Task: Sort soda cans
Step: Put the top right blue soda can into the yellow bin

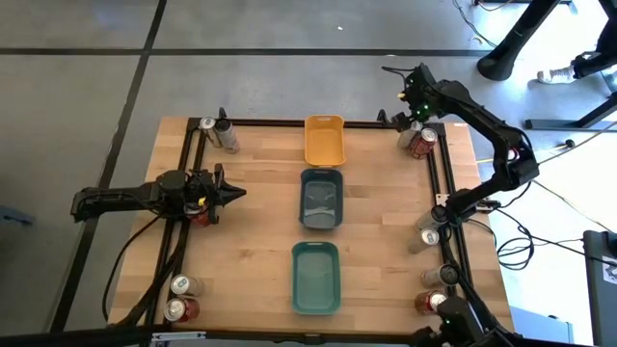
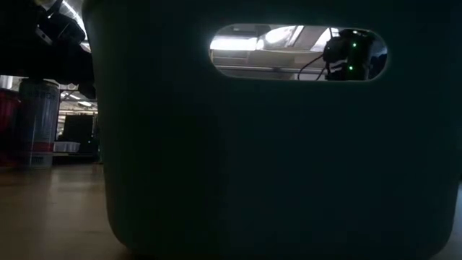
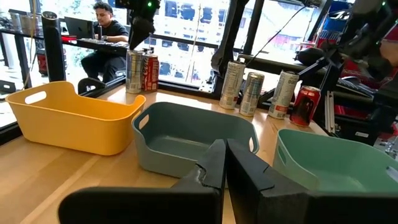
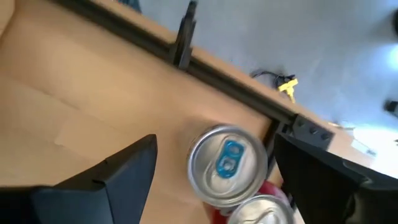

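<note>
Soda cans (image 1: 421, 141) on wooden table (image 1: 260, 241)

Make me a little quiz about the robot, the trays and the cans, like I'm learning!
1. True or false: the yellow tray has cans inside it.
2. Which gripper has open jaws? A) left gripper B) right gripper
3. Fill in: the can with the blue tab sits below the ___ gripper.

Key:
1. False, it looks empty.
2. B; the left one is shut.
3. right
</note>
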`<control>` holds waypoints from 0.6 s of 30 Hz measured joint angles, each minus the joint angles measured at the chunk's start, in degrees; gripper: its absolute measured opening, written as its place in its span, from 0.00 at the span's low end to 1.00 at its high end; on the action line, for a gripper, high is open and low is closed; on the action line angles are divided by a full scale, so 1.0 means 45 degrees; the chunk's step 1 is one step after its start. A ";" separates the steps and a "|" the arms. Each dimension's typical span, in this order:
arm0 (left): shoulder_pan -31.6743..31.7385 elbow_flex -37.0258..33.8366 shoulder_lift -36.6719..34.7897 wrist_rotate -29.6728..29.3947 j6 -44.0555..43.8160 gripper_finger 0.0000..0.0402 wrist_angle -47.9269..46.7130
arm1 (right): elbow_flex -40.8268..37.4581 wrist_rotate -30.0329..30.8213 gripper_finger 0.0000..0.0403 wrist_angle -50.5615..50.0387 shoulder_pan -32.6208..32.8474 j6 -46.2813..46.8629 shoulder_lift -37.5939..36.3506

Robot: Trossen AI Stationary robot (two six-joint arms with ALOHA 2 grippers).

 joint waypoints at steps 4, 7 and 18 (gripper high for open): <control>0.0000 0.0000 0.0004 0.0000 -0.0001 0.01 0.0000 | 0.0078 0.0627 0.80 -0.0128 -0.0010 0.0088 0.0070; 0.0000 0.0000 0.0000 0.0000 0.0000 0.01 -0.0015 | 0.0078 0.0600 0.80 -0.0564 -0.0010 0.0307 0.0423; -0.0010 0.0005 0.0000 0.0004 0.0000 0.01 -0.0034 | 0.0078 0.0443 0.80 -0.0926 -0.0010 0.0606 0.1548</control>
